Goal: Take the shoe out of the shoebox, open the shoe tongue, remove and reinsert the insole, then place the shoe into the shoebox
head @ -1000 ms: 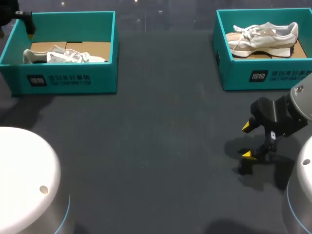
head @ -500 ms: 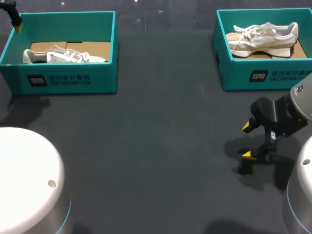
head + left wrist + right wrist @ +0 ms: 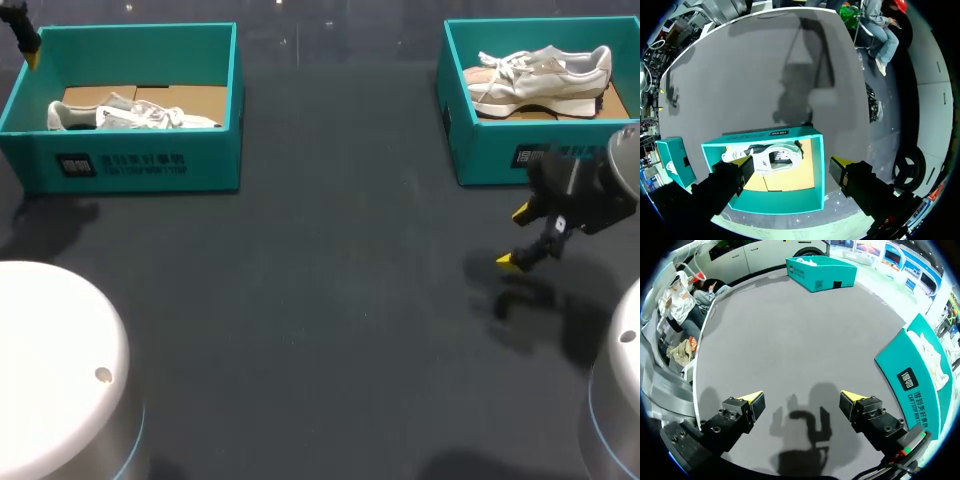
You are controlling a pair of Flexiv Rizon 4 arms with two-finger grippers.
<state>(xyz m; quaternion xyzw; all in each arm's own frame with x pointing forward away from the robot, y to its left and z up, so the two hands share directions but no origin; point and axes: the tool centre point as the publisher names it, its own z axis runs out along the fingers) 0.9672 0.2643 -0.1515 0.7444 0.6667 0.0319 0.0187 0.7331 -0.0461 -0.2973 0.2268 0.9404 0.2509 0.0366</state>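
Grey table (image 3: 320, 330); left gripper (image 3: 792, 167), fingers apart, above left box (image 3: 780, 202) holding shoe (image 3: 775, 159); right gripper (image 3: 515, 237), fingers apart, far right of it

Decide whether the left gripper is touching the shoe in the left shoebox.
Apart. The head view shows a clear gap between left gripper and shoe.

Soft, even light falls on our dark desk (image 3: 330, 300) from above. Just beside the right claw (image 3: 515, 237) a blurred-edged shadow darkens the desk; in the right wrist view that shadow lies between its spread fingers (image 3: 740, 415). Faint glints streak the desk's edge well beyond the claw.
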